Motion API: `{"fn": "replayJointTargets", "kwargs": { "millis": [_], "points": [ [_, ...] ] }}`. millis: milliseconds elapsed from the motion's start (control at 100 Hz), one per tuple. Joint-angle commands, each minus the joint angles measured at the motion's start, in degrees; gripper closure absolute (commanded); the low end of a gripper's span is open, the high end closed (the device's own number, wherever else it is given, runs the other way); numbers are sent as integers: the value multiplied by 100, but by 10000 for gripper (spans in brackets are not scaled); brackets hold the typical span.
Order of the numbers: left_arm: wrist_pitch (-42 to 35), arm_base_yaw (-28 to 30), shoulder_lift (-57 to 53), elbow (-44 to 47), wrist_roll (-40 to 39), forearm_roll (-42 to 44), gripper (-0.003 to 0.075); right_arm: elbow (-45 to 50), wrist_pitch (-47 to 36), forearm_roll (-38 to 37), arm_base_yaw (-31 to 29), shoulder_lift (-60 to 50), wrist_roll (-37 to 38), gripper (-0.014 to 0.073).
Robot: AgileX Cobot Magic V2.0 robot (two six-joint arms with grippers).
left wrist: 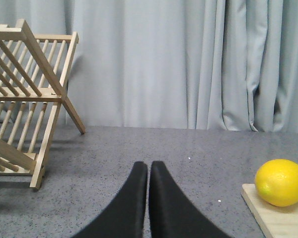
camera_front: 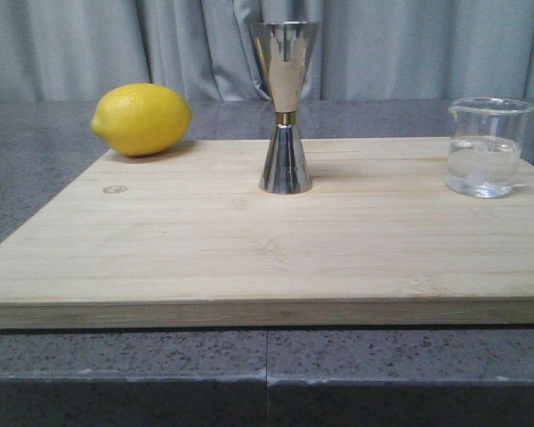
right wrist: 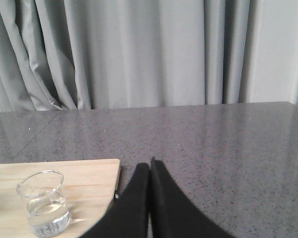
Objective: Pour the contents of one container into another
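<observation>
Off the board [camera_front: 205, 258], both jaws closed, empty.

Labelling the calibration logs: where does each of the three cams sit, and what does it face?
Front: low, facing forward over the pale wooden cutting board: yellow lemon, steel hourglass jigger, clear glass beaker; no arm shows.
Left wrist: off the board's left side, facing the curtain; left gripper shut; shares the lemon.
Right wrist: off the board's right side; right gripper shut; shares the beaker.
</observation>
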Motion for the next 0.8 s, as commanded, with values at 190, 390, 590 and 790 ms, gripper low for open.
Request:
{"fn": "replayJointTargets", "kwargs": {
  "millis": [190, 390, 590, 790],
  "points": [
    [1251, 12, 1401, -1686, -62, -66, 739, -1532, 686, -125, 12, 1328, -58, 652],
    [1546, 12, 1900, -2028, -62, -121, 739, -1879, 630, 59, 12, 1754, -58, 652],
    [1567, 12, 1962, -2028, -62, -120, 739, -1869, 601, 264, 12, 1766, -58, 652],
    [1567, 12, 1962, -2028, -62, -120, 739, -1869, 601, 253, 12, 1766, -58, 652]
  ]
}}
